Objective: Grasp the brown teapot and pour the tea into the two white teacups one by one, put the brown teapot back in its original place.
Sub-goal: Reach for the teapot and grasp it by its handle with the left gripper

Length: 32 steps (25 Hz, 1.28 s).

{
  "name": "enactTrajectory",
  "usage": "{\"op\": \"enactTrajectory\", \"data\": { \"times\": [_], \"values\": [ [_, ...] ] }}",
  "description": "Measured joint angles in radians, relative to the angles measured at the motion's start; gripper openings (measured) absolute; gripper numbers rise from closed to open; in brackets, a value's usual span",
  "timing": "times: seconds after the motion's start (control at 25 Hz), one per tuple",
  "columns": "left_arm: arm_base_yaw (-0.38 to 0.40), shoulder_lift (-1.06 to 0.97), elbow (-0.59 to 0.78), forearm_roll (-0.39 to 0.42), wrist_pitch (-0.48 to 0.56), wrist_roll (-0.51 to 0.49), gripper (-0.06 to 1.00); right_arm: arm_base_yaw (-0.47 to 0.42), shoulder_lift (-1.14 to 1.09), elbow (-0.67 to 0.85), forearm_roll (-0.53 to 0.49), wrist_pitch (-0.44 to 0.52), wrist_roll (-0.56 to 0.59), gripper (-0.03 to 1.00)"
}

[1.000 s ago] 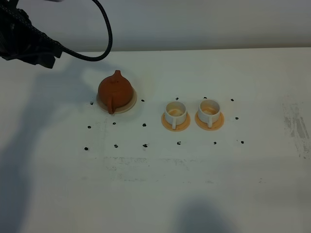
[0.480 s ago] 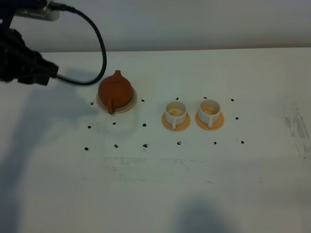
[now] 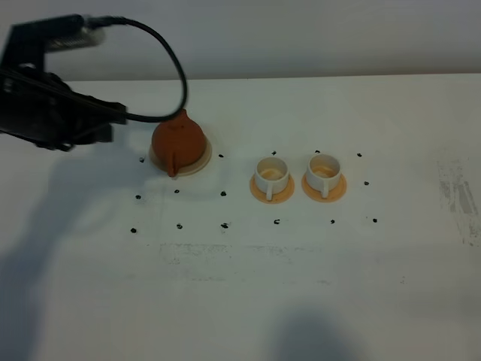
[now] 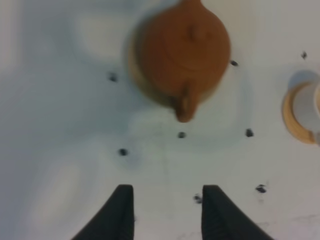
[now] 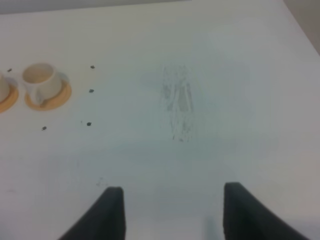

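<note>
The brown teapot (image 3: 179, 139) sits on the cream-beige saucer (image 3: 204, 159) at the left middle of the table, with its handle toward the front. The two white teacups (image 3: 271, 174) (image 3: 324, 169) stand on orange saucers to its right. My left arm (image 3: 56, 113) hovers to the left of the teapot. In the left wrist view the left gripper (image 4: 167, 212) is open and empty, apart from the teapot (image 4: 185, 50), with its handle (image 4: 185, 105) facing the fingers. My right gripper (image 5: 172, 215) is open and empty over bare table, far from a teacup (image 5: 39, 79).
Small black dots (image 3: 223, 194) mark the table around the teapot and the cups. Each cup stands on an orange saucer (image 3: 259, 192). A grey scuffed patch (image 3: 458, 195) lies near the right edge. The arm's black cable (image 3: 176, 68) loops above the teapot.
My left arm has moved right and lower, closer to the teapot. The teapot and the cups have not moved.
</note>
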Motion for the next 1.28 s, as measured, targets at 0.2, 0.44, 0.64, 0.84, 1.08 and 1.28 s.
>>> {"op": "enactTrajectory", "data": {
  "times": [0.2,0.44,0.64,0.84,1.08,1.28],
  "values": [
    [-0.07,0.108,-0.069,0.013,0.023,-0.021,0.31,0.0,0.0,0.0,0.0,0.0,0.0,0.47],
    [-0.099,0.216,-0.224,0.102,0.135,-0.155,0.31,0.0,0.0,0.0,0.0,0.0,0.0,0.47],
    [-0.109,0.288,-0.326,0.161,0.207,-0.217,0.31,0.0,0.0,0.0,0.0,0.0,0.0,0.47],
    [-0.134,0.349,-0.415,0.181,0.248,-0.236,0.31,0.0,0.0,0.0,0.001,0.0,0.0,0.47],
    [-0.146,0.416,-0.45,0.231,0.269,-0.307,0.31,0.0,0.0,0.0,0.001,0.0,0.0,0.47],
    [-0.154,0.44,-0.451,0.241,0.27,-0.316,0.31,0.0,0.0,0.0,0.001,0.0,0.0,0.47]
  ]
}}
